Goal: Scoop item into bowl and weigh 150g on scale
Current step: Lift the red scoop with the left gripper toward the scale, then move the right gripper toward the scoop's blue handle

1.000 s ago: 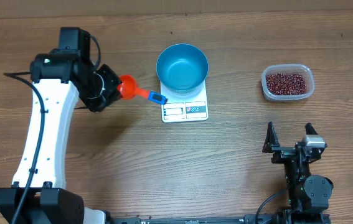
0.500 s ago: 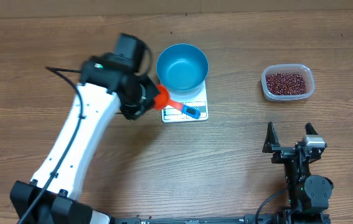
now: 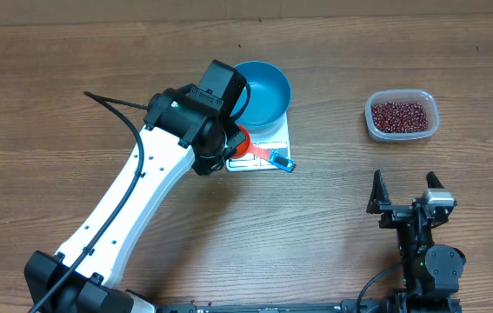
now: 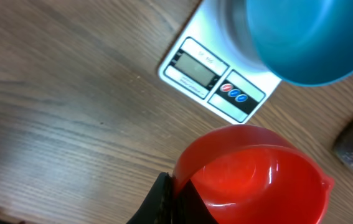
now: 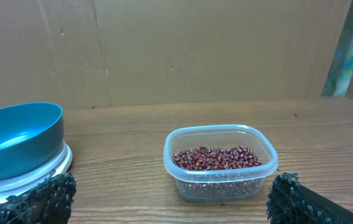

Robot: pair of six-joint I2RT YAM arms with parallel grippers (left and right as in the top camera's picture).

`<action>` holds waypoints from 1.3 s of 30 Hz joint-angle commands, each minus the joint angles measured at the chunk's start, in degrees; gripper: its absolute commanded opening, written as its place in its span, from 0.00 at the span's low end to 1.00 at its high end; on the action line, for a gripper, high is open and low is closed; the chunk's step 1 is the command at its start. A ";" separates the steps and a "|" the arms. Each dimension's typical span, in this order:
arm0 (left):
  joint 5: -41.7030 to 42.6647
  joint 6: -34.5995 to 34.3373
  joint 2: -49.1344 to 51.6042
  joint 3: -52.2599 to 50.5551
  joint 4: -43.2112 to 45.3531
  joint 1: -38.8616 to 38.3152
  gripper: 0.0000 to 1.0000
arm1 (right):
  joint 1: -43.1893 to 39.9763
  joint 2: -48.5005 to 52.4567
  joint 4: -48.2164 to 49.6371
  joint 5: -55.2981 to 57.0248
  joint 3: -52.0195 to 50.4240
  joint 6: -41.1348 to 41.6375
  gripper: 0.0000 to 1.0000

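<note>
Red plastic scoop [image 3: 259,149] with a blue-tipped red handle, clamped in the closed left gripper [image 3: 229,149], carried within the last second from the left side of the table to just above the display edge of the white scale [image 3: 279,132]. Seen from the left wrist, cup of the scoop empty. Blue bowl [image 3: 268,85] sitting on the scale, likewise empty, one side hidden overhead by the left arm. Dark red beans [image 3: 398,115] all heaped in the clear tub [image 3: 372,129] at the right, well apart from the scoop. Right gripper [image 3: 405,184] parked near the front edge, jaws spread wide, holding nothing, unmoved throughout. Probably held out for the right gripper to take: no scooping begun, nothing yet in the bowl, the whole weight left to measure out.
</note>
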 commanded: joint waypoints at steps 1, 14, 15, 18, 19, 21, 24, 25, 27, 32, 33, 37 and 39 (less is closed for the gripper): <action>-1.77 -1.31 -1.11 0.92 -1.22 -0.15 0.04 | 0.31 -0.59 1.40 0.31 -0.61 -0.26 1.00; -1.77 -1.31 -1.05 0.85 -2.16 -0.17 0.04 | 0.33 0.00 2.03 -16.55 -0.59 12.87 1.00; -1.77 -1.31 -1.07 0.85 -2.38 -0.17 0.04 | 0.33 0.00 2.27 -17.55 -0.57 12.87 1.00; -1.77 -1.31 -1.05 0.85 -2.71 -0.17 0.04 | 0.33 0.00 3.69 -21.16 -0.52 12.92 1.00; -1.77 -1.31 -1.05 0.85 -2.71 -0.17 0.04 | 0.31 0.00 3.74 -22.27 -0.15 12.92 1.00; -1.77 -1.31 -1.05 0.85 -2.67 -0.17 0.05 | 0.26 0.00 2.84 -22.84 1.31 14.10 1.00; -1.77 -1.31 -1.05 0.85 -2.67 -0.17 0.04 | 0.22 0.04 1.09 -22.82 4.61 14.40 1.00; -1.77 -1.31 -1.05 0.85 -2.67 -0.17 0.04 | 0.22 0.17 0.15 -22.80 5.92 14.40 1.00; -1.77 -1.31 -1.05 0.85 -2.67 -0.17 0.04 | 0.22 0.72 -2.89 -22.60 9.27 14.38 1.00; -1.77 -1.31 -1.05 0.85 -2.69 -0.17 0.04 | 0.22 5.16 -10.34 -20.50 18.16 13.86 1.00; -1.77 -1.31 -1.05 0.85 -2.69 -0.17 0.04 | 0.22 6.64 -11.69 -20.28 20.02 13.68 1.00; -1.77 -1.31 -1.05 0.85 -2.38 -0.17 0.04 | 0.22 14.45 -15.78 -20.68 27.02 13.70 1.00; -1.79 -1.31 -1.05 0.85 -2.27 -0.17 0.04 | 0.22 18.84 -17.88 -21.20 30.25 13.73 1.00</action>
